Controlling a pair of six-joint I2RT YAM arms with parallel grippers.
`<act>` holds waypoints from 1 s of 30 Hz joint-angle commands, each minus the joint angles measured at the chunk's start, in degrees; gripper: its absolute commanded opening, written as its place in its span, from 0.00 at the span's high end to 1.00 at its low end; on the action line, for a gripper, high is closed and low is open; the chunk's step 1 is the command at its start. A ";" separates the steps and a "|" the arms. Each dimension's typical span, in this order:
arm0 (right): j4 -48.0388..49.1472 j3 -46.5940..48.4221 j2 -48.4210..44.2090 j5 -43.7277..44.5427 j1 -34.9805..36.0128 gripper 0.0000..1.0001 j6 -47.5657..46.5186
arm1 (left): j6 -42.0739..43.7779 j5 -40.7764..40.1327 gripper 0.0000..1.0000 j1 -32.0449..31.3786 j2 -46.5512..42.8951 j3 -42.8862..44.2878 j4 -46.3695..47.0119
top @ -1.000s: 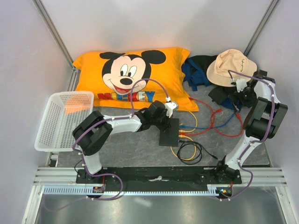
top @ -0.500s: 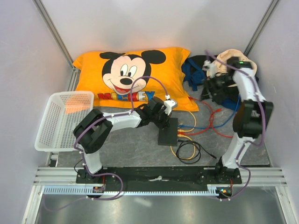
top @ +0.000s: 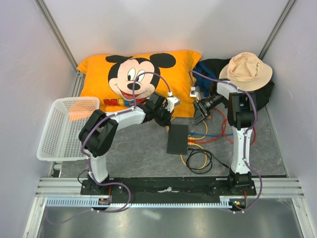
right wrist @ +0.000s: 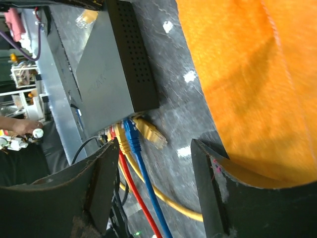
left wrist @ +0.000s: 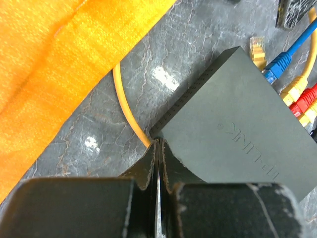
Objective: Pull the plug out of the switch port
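Matte-black switch (top: 178, 139) lies on the table (top: 138, 153), long axis twelve-to-six, plugs (top: 191, 143) on its three-o'clock edge. Right gripper (top: 201, 111), nearer them, hangs spread and empty at their one o'clock. Left gripper (left wrist: 157, 163), pinched shut, sits at the eleven-o'clock corner.

Robot lab test cell: bare white panels (top: 148, 25) on aluminium struts (top: 54, 29), arms (top: 126, 118) bolted to a bench rail (top: 168, 184); staged props: pillow (top: 99, 79), hat (top: 245, 69), basket (top: 49, 130).
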 commanded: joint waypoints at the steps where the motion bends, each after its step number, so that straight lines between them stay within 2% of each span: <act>1: -5.94 -0.45 1.52 -3.95 0.76 0.33 -3.65 | 1.24 -0.25 0.98 -0.43 -1.81 -0.64 -9.54; 4: -5.94 -3.09 -0.77 -5.54 1.37 0.33 -5.23 | 2.82 4.66 0.98 -1.39 -8.23 -1.60 -9.19; 7: -6.02 -4.76 -1.12 -5.01 2.52 0.34 -6.29 | 3.88 6.61 0.98 -3.06 -9.74 -3.00 -9.27; 17: -6.03 -9.86 -2.35 -4.57 3.05 0.38 -7.78 | -4.63 3.72 0.98 -6.76 -3.07 -2.65 -6.29; 20: -6.11 -10.48 -2.62 -5.18 3.05 0.39 -8.14 | -6.75 0.47 0.98 -6.76 -0.87 -3.62 -4.53; 27: -6.03 -10.04 1.07 -4.66 3.66 0.41 -5.59 | -6.85 0.63 0.98 -6.67 3.17 -1.96 -4.96; 30: -6.03 -10.13 3.18 -5.54 3.66 0.46 -3.66 | -6.93 0.46 0.98 -6.67 3.97 -1.25 -5.23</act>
